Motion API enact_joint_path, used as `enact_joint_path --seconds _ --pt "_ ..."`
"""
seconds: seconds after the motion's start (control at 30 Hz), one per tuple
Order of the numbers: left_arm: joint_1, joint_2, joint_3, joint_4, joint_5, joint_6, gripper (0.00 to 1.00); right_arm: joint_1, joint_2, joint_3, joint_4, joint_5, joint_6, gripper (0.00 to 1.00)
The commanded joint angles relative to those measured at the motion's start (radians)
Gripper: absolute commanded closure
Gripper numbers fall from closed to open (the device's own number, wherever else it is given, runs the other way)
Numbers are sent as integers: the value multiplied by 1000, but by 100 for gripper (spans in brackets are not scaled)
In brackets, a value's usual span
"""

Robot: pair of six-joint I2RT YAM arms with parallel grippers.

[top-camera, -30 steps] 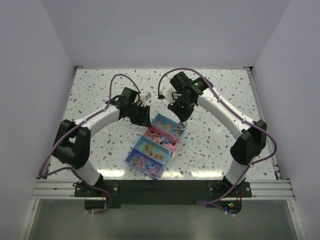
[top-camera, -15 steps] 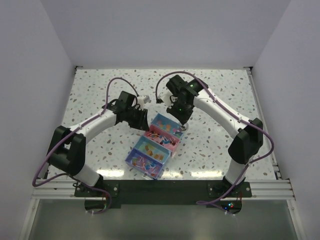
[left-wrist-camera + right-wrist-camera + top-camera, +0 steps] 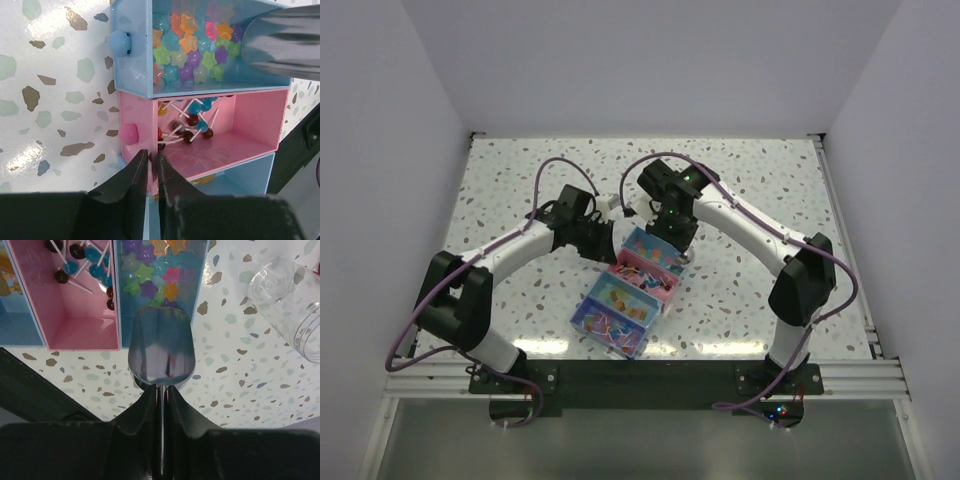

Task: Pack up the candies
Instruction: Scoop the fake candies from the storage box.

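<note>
So the candies (image 3: 190, 50) are little star-shaped ones in mixed colours, piled toward the knob end of the blue drawer (image 3: 132, 70), which sits pulled open at the far end of the stack. The right gripper (image 3: 161, 390) is clamped tight on the handle of a metal scoop (image 3: 161, 347). From its wrist cam the bowl's front lip overlaps the near edge of that blue drawer, so the stars lie just past the tip of the scoop, straight ahead of the fingers. The bowl itself just looks like shiny metal. The left gripper (image 3: 152, 156) has its fingers pinched on the front wall of the pink drawer (image 3: 250, 120), right beside its knob, so the stars are one drawer beyond it. The pink one holds lollipops (image 3: 192, 122). A clear jar (image 3: 287, 305) stands upright on the speckled table (image 3: 50, 75), off to the side of the blue drawer.
</note>
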Motion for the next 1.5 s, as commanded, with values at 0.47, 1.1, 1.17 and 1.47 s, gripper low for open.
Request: enact_joint_path --seconds 0.47,1.1,1.17,1.47 --pt "-6 -17 -42 69 -5 -6 93 8 154 57 -38 -9 32 100" --pt "-6 -25 -44 67 -11 -7 100 8 2 -259 330 -39 73 100" --pt "-6 -29 -47 72 -19 -10 100 8 -18 -309 391 -37 75 100" --pt "-6 -23 -39 67 -5 -13 100 4 -33 -415 539 -63 69 100"
